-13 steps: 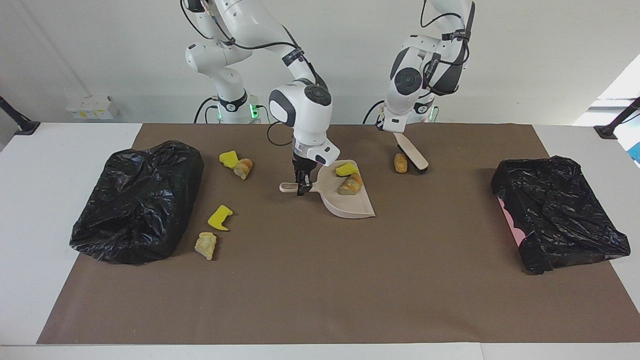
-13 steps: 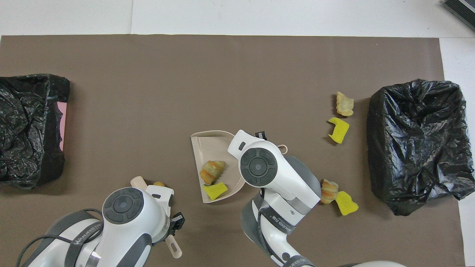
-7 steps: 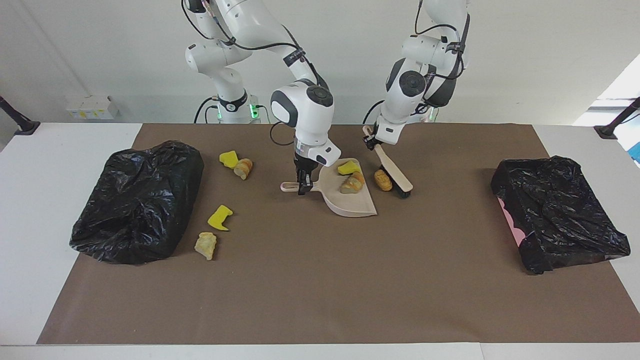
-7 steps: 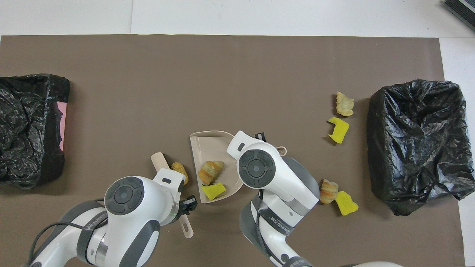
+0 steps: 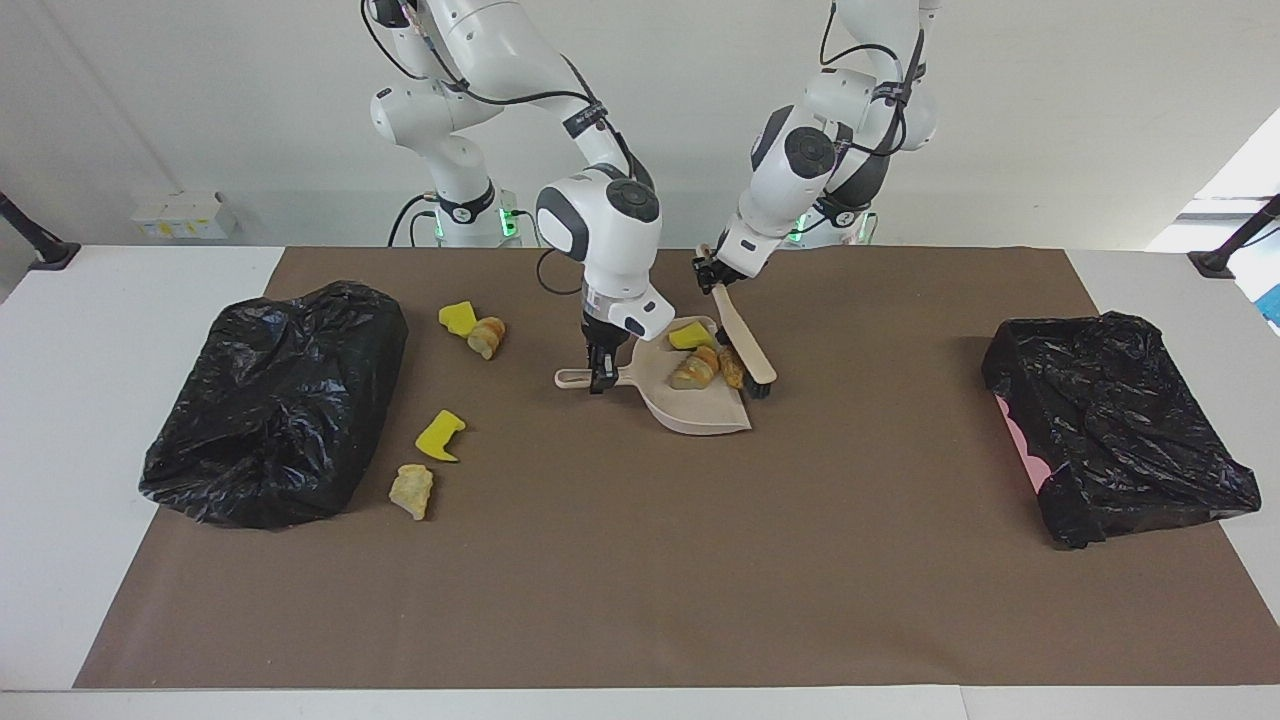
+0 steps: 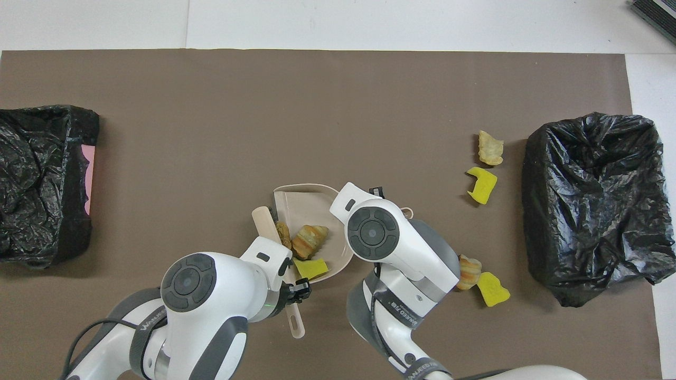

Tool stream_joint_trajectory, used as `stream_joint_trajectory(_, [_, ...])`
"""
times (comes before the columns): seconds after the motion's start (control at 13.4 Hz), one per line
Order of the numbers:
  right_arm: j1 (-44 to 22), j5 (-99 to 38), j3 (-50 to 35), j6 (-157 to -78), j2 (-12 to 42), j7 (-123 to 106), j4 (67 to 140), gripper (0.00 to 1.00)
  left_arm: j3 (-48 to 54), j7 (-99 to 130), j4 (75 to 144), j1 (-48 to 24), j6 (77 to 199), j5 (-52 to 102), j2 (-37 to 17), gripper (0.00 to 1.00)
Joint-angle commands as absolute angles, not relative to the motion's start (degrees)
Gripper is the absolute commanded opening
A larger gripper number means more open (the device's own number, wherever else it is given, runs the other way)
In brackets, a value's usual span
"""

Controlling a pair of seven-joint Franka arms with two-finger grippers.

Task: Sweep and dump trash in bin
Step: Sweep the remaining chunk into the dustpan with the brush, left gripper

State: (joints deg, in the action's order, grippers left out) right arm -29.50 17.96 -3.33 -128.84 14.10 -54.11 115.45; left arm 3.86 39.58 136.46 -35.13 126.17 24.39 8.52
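While the right gripper (image 5: 600, 378) clamps the dustpan (image 5: 700, 405) handle and the left gripper (image 5: 706, 274) clamps the brush (image 5: 745, 345), three trash chunks (image 5: 697, 368) lie in the pan, four (image 5: 440, 436) remain on the mat nearer the right arm's end, and nothing is binned yet.

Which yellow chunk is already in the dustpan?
The yellow chunk beside two brown pieces in the dustpan; the other two yellow ones lie on the mat.

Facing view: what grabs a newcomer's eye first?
Mid-table, the right gripper is shut on the beige dustpan handle, while the left gripper holds the brush at the pan's mouth. Two black-bagged bins sit at the table's ends, with yellow and tan chunks loose near one.
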Motion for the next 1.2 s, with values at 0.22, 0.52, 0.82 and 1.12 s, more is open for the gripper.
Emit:
stream_joint_trajectory(0.22, [-28.21, 18.37, -3.69, -129.64, 15.03, -53.00, 115.40, 0.00, 2.99, 38.67, 125.26, -34.90, 121.65, 26.37, 4.22, 0.00])
stream_joint_trajectory(0.52, [-27.60, 18.37, -3.69, -129.55, 13.81, -52.99, 115.14, 0.00, 2.72, 35.17, 125.59, -32.00, 111.39, 25.23, 5.27, 0.00])
stream_joint_trajectory(0.82, [-26.11, 18.19, -3.69, -120.98, 11.52, -53.26, 109.98, 0.00, 2.81, 33.66, 132.60, -32.07, 112.06, 17.85, 9.91, 0.00])
stream_joint_trajectory(1.12, [-20.32, 12.05, -3.34, -115.68, 9.41, -62.29, 105.39, 0.00, 3.34, 34.36, 141.66, -39.01, 116.35, 15.29, 16.07, 0.00])
